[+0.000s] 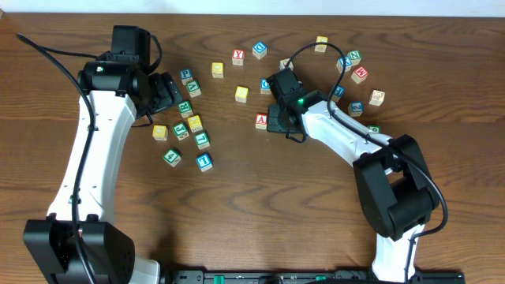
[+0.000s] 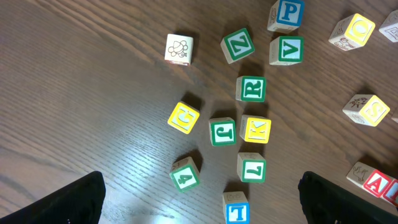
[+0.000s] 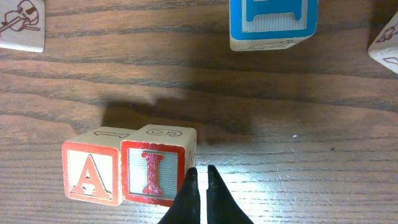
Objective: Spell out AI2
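The red "A" cube (image 3: 91,172) and the red "I" cube (image 3: 153,172) sit side by side on the table, touching, with A left of I. My right gripper (image 3: 199,177) is shut on nothing, its tips against the I cube's right side. From overhead the A cube (image 1: 260,121) shows just left of the right gripper (image 1: 278,118), which hides the I cube. I cannot pick out the "2" cube in any view. My left gripper (image 2: 202,211) hangs open above a cluster of green, yellow and blue cubes. In its view the A cube (image 2: 376,182) lies at the far right.
A blue-framed cube (image 3: 273,22) lies just beyond the I cube, its character cut off. A blue "1" cube (image 2: 236,211) and a green "4" cube (image 2: 185,176) lie between the left fingers. More cubes are scattered at the back right (image 1: 359,73).
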